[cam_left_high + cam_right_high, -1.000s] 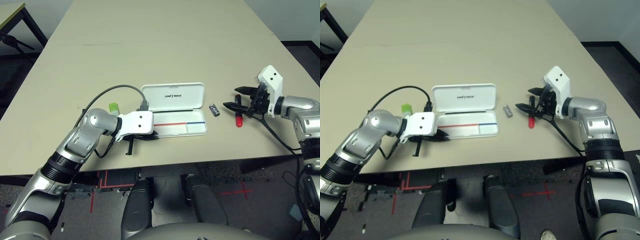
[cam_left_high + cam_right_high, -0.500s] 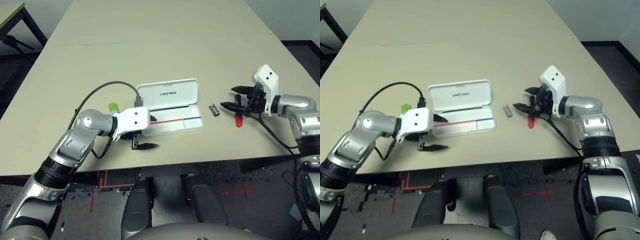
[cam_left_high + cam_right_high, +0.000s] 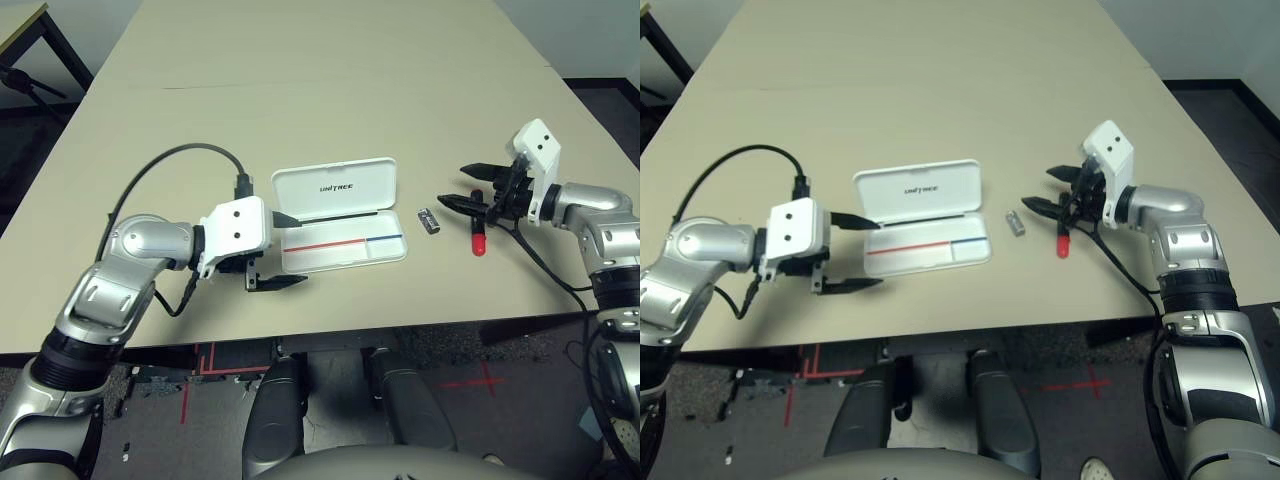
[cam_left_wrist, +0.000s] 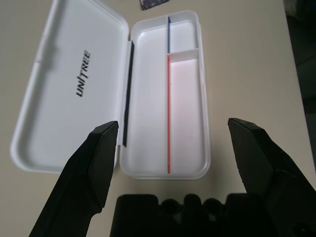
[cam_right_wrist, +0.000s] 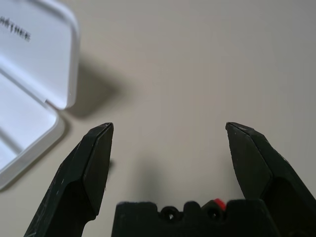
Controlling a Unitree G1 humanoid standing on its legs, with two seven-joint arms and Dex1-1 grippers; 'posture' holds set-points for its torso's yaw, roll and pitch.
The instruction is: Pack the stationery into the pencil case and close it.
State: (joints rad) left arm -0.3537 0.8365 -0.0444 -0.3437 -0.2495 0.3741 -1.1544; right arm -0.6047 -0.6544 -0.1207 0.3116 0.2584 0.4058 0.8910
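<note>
The white pencil case [image 3: 340,246] lies open near the table's front, its lid [image 3: 335,187] with "UNITREE" print laid back flat. Its tray [image 4: 183,94] with the red-and-blue stripe holds nothing. My left gripper [image 3: 288,250] is open just left of the case, its fingers pointing at the case's left end, touching nothing. Right of the case lie a tiny dark-grey-and-silver piece [image 3: 428,220] and a black marker [image 3: 478,240] with a red cap. My right gripper [image 3: 458,186] hovers open just above and beyond the marker, holding nothing.
A black cable [image 3: 170,170] loops from my left wrist over the table. The table's front edge [image 3: 330,335] runs close below the case. Wide bare tabletop [image 3: 320,80] stretches behind the case.
My left gripper has opened and drawn back to the left off the case's front corner. The case has slid a little to the left. My right gripper has barely shifted.
</note>
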